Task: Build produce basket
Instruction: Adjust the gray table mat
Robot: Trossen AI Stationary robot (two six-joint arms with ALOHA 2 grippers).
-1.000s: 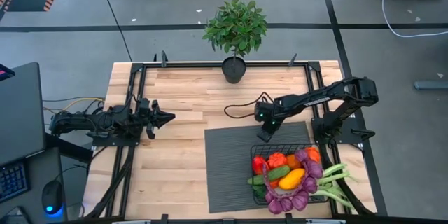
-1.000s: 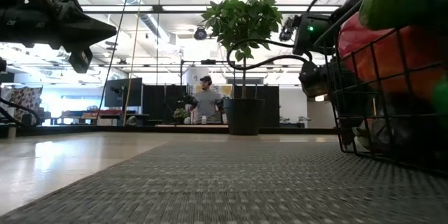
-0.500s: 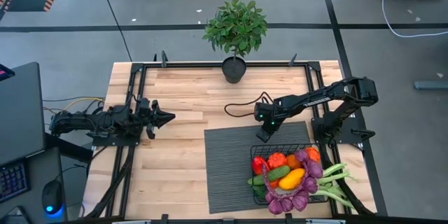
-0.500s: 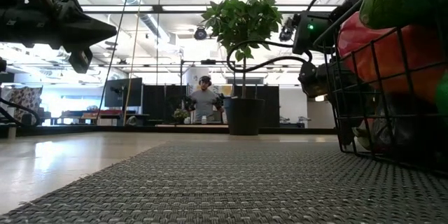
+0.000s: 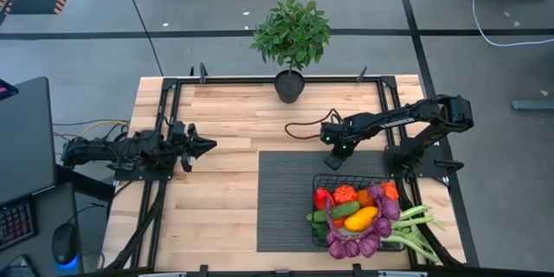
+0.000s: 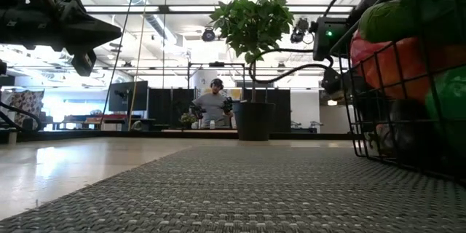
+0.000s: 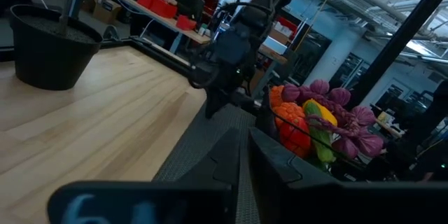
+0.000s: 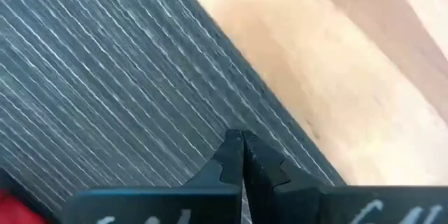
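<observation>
Left arm: stretched low along the left side of the bench (image 5: 216, 199), well apart from the produce; its gripper (image 5: 208, 146) points toward the middle of the wood.
Left jaws: pressed almost together, holding nothing.
Right arm: reaches in from the right side, bent at the elbow, with its gripper (image 5: 334, 161) angled down over the far edge of the ribbed mat (image 5: 286, 208), just beyond the basket.
Right jaws: closed tip to tip in the right wrist view (image 8: 242, 155), empty, hovering over the mat's border with bare wood beside it.
Basket (image 5: 325, 234): black wire mesh, sitting on the near right corner of the mat, heaped full.
Produce: a red pepper (image 5: 323, 198), an orange piece (image 5: 344, 195), a green cucumber (image 5: 344, 211), a yellow pepper (image 5: 361, 219) and a braided string of purple onions (image 5: 351, 247) piled together; the leek (image 5: 419, 225) hangs its green ends over the basket's right side.
Potted plant (image 5: 291, 35): upright at the bench's far edge.
Room: a person (image 6: 213, 105) stands in the background behind the bench.
</observation>
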